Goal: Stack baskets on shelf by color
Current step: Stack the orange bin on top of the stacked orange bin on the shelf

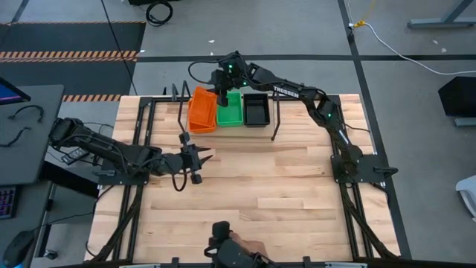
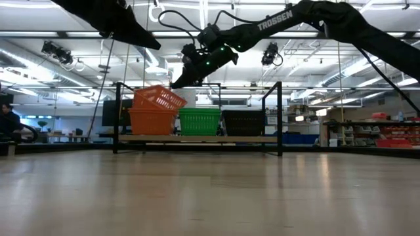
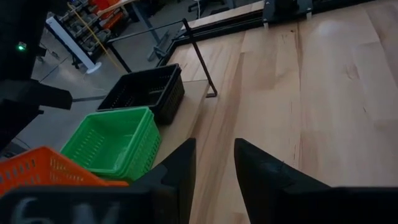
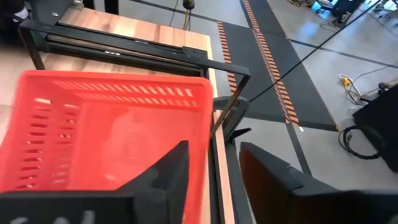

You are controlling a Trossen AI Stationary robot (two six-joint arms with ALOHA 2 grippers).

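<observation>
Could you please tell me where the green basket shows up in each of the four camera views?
High view: the green basket sits top centre, on the shelf, between orange and black baskets.
Low view: green basket left of centre, on the shelf board.
Left wrist view: green basket lower left.
Right wrist view: not in it.
Shared landmark: the black basket directly beside it.

Three basket stacks (image 1: 227, 109) sit side by side on the shelf (image 2: 197, 139); the left stack's top basket (image 2: 159, 98) tilted

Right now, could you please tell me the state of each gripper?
Left gripper: jaws open, holding nothing, over the table.
Right gripper: jaws open astride the tilted orange basket's wall.
</observation>
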